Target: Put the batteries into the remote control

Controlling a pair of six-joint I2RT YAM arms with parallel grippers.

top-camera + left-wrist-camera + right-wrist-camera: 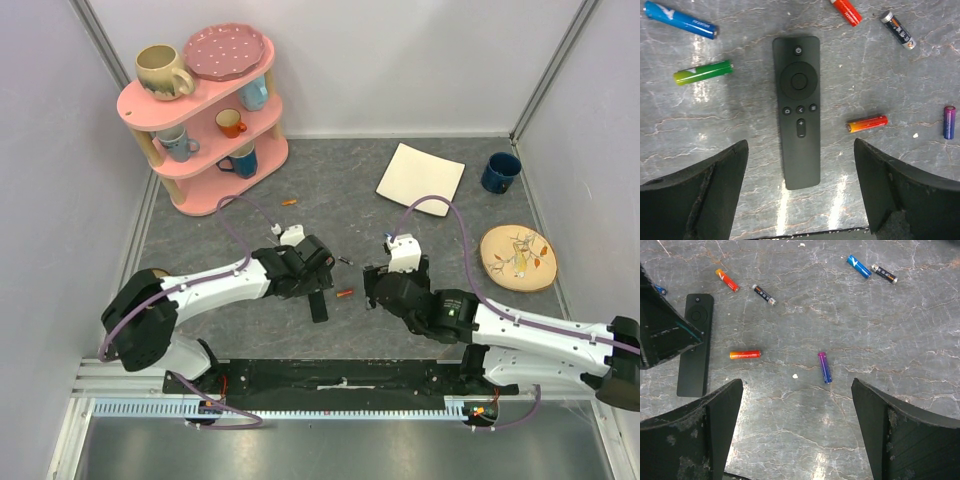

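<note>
Batteries [867,123] close on both sides of remote control [799,110], open tabletop [340,180] far centre between pink shelf [215,205] and white plate [420,172]

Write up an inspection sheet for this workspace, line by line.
Surface: grey marbled tabletop, nothing spilled.
Job's things: slim black remote control lies buttons up, with its battery recess hidden underneath. Loose around it are a blue battery, green battery, red battery, black battery, orange battery and purple battery.
Clutter: pink three-tier shelf holding ceramic mugs; white square plate; dark blue mug; round patterned plate.
Grippers: left pincer open and empty over the remote; right pincer open and empty.
Cables: purple cables loop over both arms, none lying on the job's things.
Surroundings: pale walls on three sides.
</note>
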